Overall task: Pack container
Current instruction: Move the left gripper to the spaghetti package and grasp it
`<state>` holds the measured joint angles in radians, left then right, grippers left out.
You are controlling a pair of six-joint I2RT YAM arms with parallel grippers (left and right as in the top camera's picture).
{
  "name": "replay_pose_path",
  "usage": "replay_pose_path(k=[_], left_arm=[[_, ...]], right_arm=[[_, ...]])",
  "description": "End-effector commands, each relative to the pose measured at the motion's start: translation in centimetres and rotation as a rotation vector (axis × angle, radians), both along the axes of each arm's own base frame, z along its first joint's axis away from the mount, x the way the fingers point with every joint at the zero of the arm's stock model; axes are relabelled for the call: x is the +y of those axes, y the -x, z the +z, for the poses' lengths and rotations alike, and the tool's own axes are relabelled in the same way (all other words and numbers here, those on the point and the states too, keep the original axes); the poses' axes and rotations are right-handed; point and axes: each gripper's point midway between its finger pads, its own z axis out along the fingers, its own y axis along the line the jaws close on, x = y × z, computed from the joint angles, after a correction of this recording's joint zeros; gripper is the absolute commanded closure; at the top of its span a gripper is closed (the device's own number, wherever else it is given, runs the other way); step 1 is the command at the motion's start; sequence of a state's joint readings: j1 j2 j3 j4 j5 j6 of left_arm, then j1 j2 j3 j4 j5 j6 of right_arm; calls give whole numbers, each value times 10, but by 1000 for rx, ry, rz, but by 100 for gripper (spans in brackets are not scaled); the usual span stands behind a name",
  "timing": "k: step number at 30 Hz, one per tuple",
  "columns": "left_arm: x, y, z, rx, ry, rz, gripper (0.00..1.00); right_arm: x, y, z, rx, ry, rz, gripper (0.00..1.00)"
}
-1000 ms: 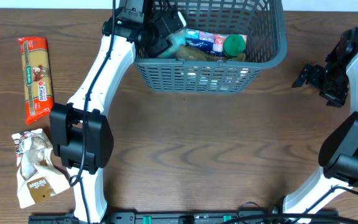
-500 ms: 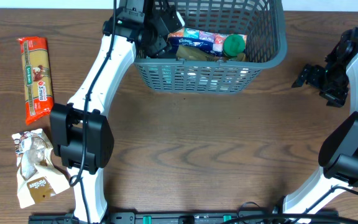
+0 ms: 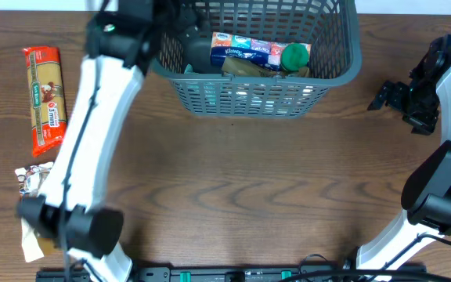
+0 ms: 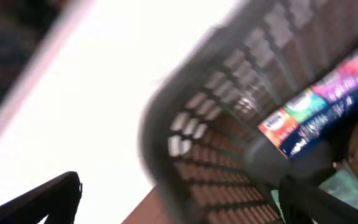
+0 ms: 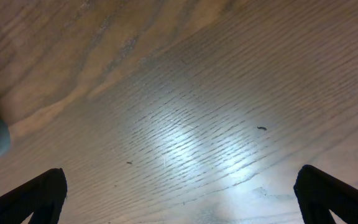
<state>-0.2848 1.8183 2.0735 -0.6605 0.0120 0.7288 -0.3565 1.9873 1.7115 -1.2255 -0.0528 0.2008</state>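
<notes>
The dark grey-blue slotted basket [image 3: 261, 98] stands at the back middle of the table. In it lie a blue tissue packet [image 3: 245, 48], a green round lid [image 3: 294, 56] and a brown packet [image 3: 249, 69]. My left gripper [image 3: 188, 48] is open and empty at the basket's back left corner; the arm is blurred by motion. In the left wrist view my left gripper [image 4: 182, 199] is spread wide over the basket rim [image 4: 160, 124], with the tissue packet [image 4: 316, 115] beyond. My right gripper [image 3: 390, 95] hangs open and empty over bare wood, right of the basket, as the right wrist view [image 5: 182, 193] also shows.
A red and tan pasta packet [image 3: 44, 98] lies at the far left. A white and brown snack packet [image 3: 41, 211] lies at the front left, partly hidden by my left arm. The table's back edge runs just behind the basket.
My left gripper has risen from the basket's left side, uncovering the tissue packet. The left arm's elbow has swung left. The right arm has not moved.
</notes>
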Motion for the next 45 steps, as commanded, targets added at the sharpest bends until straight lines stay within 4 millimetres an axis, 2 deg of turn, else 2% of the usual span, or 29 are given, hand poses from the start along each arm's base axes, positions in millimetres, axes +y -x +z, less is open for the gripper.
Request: replay_pose_path(k=[1, 4, 6, 8, 11, 14, 16, 22, 25, 28, 39, 45], left_arm=[[56, 18, 48, -66, 138, 219, 1], [112, 35, 61, -68, 186, 352, 2], [163, 43, 58, -46, 259, 502, 2], [211, 50, 45, -10, 354, 666, 2], [267, 56, 9, 85, 456, 830, 2], [306, 53, -42, 220, 496, 923, 2], [322, 50, -78, 310, 498, 966, 2], [343, 33, -185, 545, 479, 1037, 1], [348, 27, -223, 613, 472, 1052, 2], [354, 25, -252, 661, 459, 1055, 2], [380, 29, -307, 739, 417, 1052, 2], [382, 31, -331, 781, 392, 1032, 2]], right_arm=[[3, 0, 1, -2, -4, 13, 1], [3, 0, 1, -1, -4, 13, 1], [3, 1, 1, -1, -4, 13, 1], [3, 1, 1, 1, -5, 13, 1], [4, 2, 1, 5, -6, 13, 1], [4, 2, 1, 5, -7, 12, 1], [4, 2, 1, 5, -6, 12, 1], [4, 2, 1, 5, -6, 11, 1], [3, 2, 1, 4, -5, 12, 1], [3, 1, 1, 2, -5, 12, 1], [3, 1, 1, 2, -5, 12, 1], [3, 1, 1, 2, -5, 12, 1]])
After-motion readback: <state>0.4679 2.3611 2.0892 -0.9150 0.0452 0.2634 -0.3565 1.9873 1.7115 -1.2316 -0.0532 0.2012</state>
